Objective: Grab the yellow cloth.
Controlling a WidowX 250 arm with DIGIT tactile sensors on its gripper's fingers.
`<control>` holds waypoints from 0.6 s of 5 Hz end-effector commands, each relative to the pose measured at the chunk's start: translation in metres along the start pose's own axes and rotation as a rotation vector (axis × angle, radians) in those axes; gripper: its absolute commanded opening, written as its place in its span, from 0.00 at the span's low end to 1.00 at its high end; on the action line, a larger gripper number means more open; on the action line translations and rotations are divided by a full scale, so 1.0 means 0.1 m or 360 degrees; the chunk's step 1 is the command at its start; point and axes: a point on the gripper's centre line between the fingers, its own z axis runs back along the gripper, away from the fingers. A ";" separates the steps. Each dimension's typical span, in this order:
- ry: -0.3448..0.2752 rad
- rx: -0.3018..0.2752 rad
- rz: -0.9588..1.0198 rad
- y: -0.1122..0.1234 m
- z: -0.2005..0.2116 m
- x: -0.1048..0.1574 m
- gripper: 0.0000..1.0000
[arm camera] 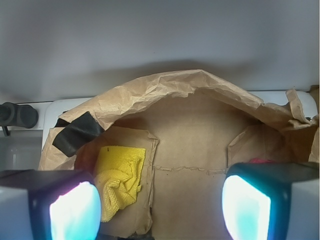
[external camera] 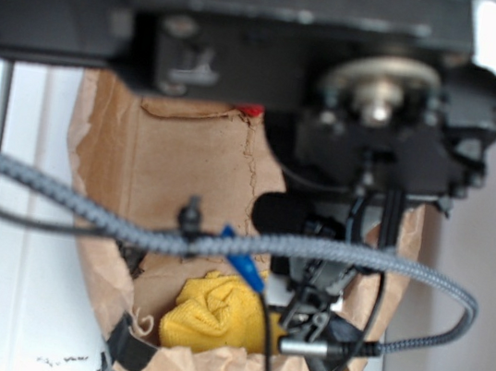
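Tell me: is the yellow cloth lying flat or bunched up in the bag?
Bunched. The yellow cloth shows folds and a rumpled lump on the floor of the brown paper bag, near its left wall, not spread flat.

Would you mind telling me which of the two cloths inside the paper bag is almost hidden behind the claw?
The red cloth: only a sliver shows above one finger. The yellow cloth lies mostly in plain view.

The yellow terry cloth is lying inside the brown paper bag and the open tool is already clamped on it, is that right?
Not quite. The yellow terry cloth does lie inside the brown paper bag, but the open tool holds nothing. The wrist view shows the cloth off to one side, apart from both fingers.
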 end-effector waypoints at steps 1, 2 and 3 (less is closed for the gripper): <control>-0.0049 0.0139 0.0027 0.15 -0.47 -0.03 1.00; -0.0041 0.0095 -0.0025 0.16 -0.60 -0.14 1.00; -0.0016 0.0038 -0.0113 0.22 -0.83 -0.23 1.00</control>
